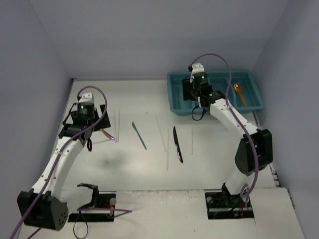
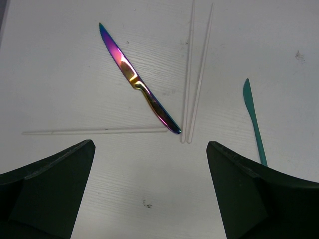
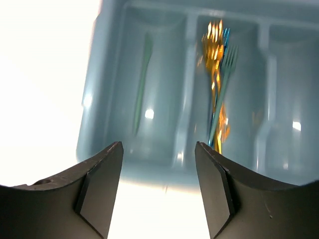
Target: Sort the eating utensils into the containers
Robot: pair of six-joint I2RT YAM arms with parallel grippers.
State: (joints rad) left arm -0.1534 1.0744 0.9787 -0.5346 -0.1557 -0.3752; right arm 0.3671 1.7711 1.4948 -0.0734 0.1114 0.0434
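Observation:
An iridescent purple knife point(image 2: 137, 84) lies on the table just ahead of my left gripper point(image 2: 150, 149), which is open and empty above the table. Two white chopsticks point(image 2: 195, 74) lie side by side to the knife's right, a third point(image 2: 94, 131) lies crosswise, and a teal knife point(image 2: 254, 119) is further right. My right gripper point(image 3: 158, 149) is open and empty over the near left edge of the teal tray point(image 3: 99, 99). In the tray, one teal utensil point(image 3: 142, 84) lies in the left compartment and gold and teal forks point(image 3: 217, 84) in the middle one.
In the top view, the teal knife point(image 1: 139, 135), a black knife point(image 1: 177, 144) and several white chopsticks point(image 1: 160, 132) lie across the table's middle. The tray point(image 1: 174, 107) sits at the back right with an orange spoon point(image 1: 239, 93) in it. Walls enclose the table.

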